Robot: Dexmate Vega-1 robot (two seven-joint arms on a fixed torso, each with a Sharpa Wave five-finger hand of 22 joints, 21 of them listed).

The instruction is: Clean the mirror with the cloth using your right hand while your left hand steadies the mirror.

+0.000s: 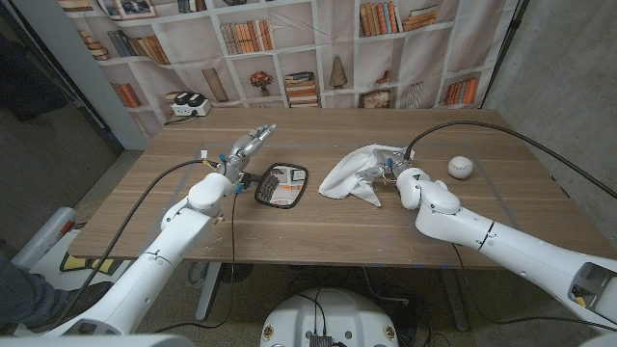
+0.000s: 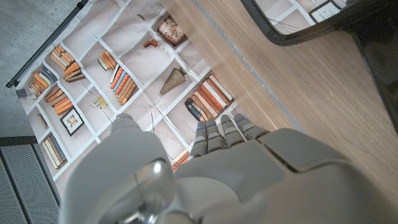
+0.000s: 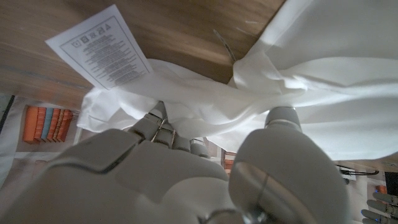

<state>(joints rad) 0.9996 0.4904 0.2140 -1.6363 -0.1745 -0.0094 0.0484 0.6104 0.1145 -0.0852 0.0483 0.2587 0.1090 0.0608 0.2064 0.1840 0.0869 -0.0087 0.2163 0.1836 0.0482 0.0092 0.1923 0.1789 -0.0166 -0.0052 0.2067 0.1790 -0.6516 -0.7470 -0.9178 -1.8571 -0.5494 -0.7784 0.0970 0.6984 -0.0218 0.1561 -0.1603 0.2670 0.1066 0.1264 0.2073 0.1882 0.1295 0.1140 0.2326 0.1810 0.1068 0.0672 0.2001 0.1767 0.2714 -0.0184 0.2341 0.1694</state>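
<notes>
Spanning the scene, a wooden table (image 1: 318, 231) stands before a backdrop printed with bookshelves (image 1: 289, 48), a white ball (image 1: 461, 167) lying far right. The left robot hand (image 1: 247, 146) hovers with fingers outstretched and apart, holding nothing, just left of the mirror (image 1: 281, 184) lying flat. To the right, the right robot hand (image 1: 390, 166) is closing on the white cloth (image 1: 352, 173), its label (image 3: 99, 46) showing.

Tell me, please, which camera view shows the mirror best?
The head view shows it best: the whole mirror lies on the table beside the left robot hand, with its dark frame and its glass visible. The left wrist view catches one curved part of its frame and glass. In the right wrist view I see no mirror.
</notes>
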